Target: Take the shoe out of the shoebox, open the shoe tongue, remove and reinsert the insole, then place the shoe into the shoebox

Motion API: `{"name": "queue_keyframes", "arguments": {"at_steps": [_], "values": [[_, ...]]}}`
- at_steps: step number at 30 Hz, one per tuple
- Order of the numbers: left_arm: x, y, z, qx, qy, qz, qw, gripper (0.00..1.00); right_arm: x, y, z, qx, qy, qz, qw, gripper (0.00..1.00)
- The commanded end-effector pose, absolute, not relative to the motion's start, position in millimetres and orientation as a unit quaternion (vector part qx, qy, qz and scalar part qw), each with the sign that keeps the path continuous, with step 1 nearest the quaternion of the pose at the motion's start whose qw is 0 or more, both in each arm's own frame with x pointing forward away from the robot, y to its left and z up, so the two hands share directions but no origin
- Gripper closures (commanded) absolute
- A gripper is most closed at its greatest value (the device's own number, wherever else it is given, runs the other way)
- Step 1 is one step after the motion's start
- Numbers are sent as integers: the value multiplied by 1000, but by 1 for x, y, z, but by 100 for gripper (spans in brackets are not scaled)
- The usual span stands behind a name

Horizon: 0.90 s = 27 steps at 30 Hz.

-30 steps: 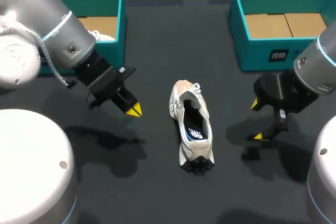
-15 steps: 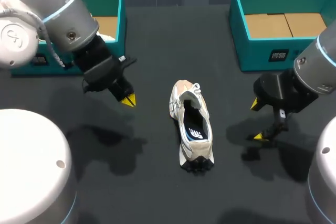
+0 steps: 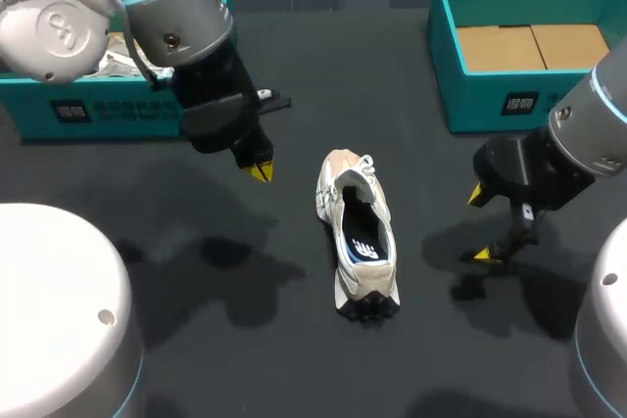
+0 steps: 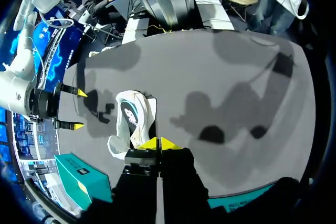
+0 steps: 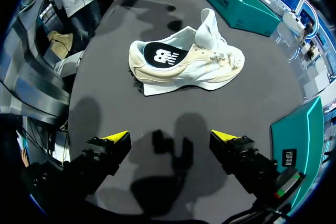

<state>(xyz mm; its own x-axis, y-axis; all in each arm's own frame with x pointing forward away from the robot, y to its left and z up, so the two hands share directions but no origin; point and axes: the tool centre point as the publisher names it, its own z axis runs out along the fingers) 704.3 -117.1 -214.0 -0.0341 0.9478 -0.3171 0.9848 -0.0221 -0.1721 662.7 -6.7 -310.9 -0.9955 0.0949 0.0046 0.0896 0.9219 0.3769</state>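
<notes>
Shoe (image 3: 358, 237) is laid at desk (image 3: 294, 95) centre. Left end effector (image 3: 260, 171) is closed on nothing; right end effector (image 3: 478, 224) is spread wide, empty.

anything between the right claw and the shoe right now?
Nothing visible. The right claw is open, and only bare table lies between it and the shoe ahead of it.

Robotics lab, test station. Left arm (image 3: 147, 7) and right arm (image 3: 588, 134), grey industrial machines with pale-blue joint rings, flank dark matte desk (image 3: 294, 340). Left shoebox (image 3: 137, 115) and right shoebox (image 3: 490, 95), both teal, at far corners; lone white shoe (image 3: 358, 232) mid-desk.
</notes>
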Motion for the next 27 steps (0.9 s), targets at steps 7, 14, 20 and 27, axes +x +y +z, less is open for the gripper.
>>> {"name": "queue_keyframes", "arguments": {"at_steps": [7,14,20,27], "values": [[709,-123,-212,700,698,-146,18,100,661,-7,-311,47,980,192,9,0],[704,-146,-224,716,679,-162,14,100,659,-26,-300,47,981,186,19,0],[698,-165,-238,737,659,-149,11,100,663,-47,-302,52,980,190,10,0],[689,-183,-253,753,643,-142,-2,100,668,-64,-309,58,977,207,6,0]]}}
